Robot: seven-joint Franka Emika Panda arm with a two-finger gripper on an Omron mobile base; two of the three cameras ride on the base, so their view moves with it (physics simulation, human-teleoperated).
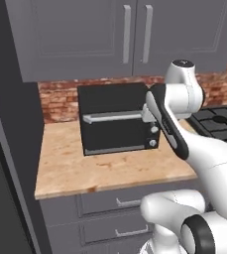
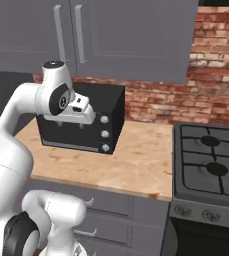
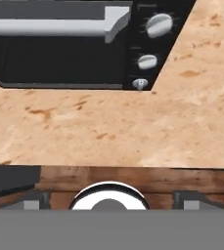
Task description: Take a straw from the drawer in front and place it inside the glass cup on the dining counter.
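**Straw presumed shut away — jaws wide, nothing held**

Straw handling is judged from the task alone. It is expected to be very light, thin and smooth, easily crushed or rolled, so a gentle pinch near mid-length is advised — across it, not along. Its look cannot be told yet; it is presumed to lie behind the closed grey drawer fronts [image 1: 116,201] under the counter [image 1: 65,163]. From left to right, bare counter is followed by a black oven [image 1: 116,119], then the arm's hand, held before the oven dials. The gripper [image 3: 111,199] is spread wide, with nothing between its tips. A stove [image 2: 211,165] is seen furthest right.
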